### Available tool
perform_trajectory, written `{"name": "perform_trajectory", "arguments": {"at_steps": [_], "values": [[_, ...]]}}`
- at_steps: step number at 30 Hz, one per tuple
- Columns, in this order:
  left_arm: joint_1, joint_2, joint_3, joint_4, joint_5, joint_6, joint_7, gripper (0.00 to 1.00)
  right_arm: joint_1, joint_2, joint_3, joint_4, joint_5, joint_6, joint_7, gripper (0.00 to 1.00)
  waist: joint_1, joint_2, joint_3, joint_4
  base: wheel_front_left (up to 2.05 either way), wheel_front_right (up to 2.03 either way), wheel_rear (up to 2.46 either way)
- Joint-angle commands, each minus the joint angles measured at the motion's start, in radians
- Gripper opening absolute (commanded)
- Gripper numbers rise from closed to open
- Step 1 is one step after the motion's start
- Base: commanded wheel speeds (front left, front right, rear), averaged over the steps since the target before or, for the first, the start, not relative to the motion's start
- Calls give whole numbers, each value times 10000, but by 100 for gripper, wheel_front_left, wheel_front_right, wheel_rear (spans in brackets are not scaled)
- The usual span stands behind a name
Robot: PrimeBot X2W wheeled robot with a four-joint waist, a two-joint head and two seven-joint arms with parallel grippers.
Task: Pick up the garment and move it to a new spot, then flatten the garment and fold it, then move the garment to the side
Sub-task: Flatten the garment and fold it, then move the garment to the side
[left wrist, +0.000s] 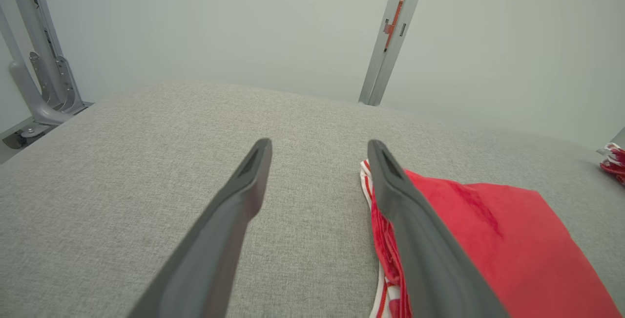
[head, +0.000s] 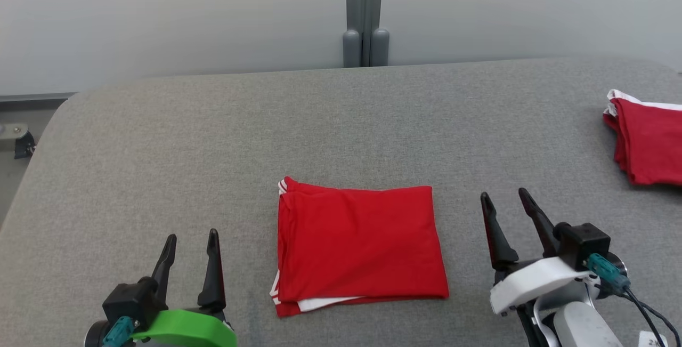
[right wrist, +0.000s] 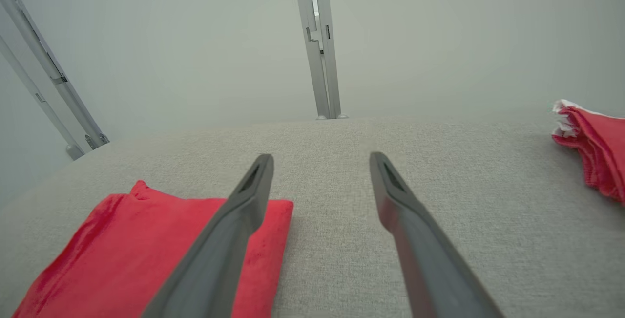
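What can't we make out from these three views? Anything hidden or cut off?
1. Head view: second red garment is cut off by the right edge; full outline unknown.
2. Head view: folded red garment, its top layer hides how many layers lie beneath.
3. Left wrist view: a finger of the left pincer covers part of the folded red garment's edge.
4. Head view: right pincer, its arm is cut off by the bottom edge.

The left gripper (head: 192,235) sits at the lower left of the head view, its two dark fingers spread apart and pointing up and away above a green wrist shell (head: 184,328). The right gripper (head: 503,194) sits at the lower right. Its fingers are likewise parted and lean slightly leftward from a white wrist housing (head: 533,280), with a pale forearm (head: 583,325) below.
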Motion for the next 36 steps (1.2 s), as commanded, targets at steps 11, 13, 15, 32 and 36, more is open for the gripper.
{"name": "perform_trajectory", "arguments": {"at_steps": [11, 13, 15, 32, 36], "values": [[956, -438, 928, -97, 778, -296, -27, 100, 957, 13, -393, -862, -8, -7, -27, 100, 0, -1, -245, -207, 0, 0, 0], [1005, -492, 979, -75, 869, -370, -27, 100, 1010, 14, -370, -861, -16, -7, -27, 100, 0, -1, -259, -192, 0, 0, 0], [1045, -557, 1015, -56, 951, -434, -27, 100, 1044, 13, -361, -856, -48, -5, -27, 100, 0, -1, -267, -172, 0, 0, 0], [974, -888, 1345, 131, 1412, -839, -28, 100, 866, 14, -473, -580, -263, -7, 149, 100, 0, -1, -207, -31, 0, 0, 0], [862, -989, 1369, 149, 1473, -917, -28, 100, 398, 8, -337, -389, -171, -7, 1347, 100, 0, -1, -131, 149, 0, 0, 0]]}}
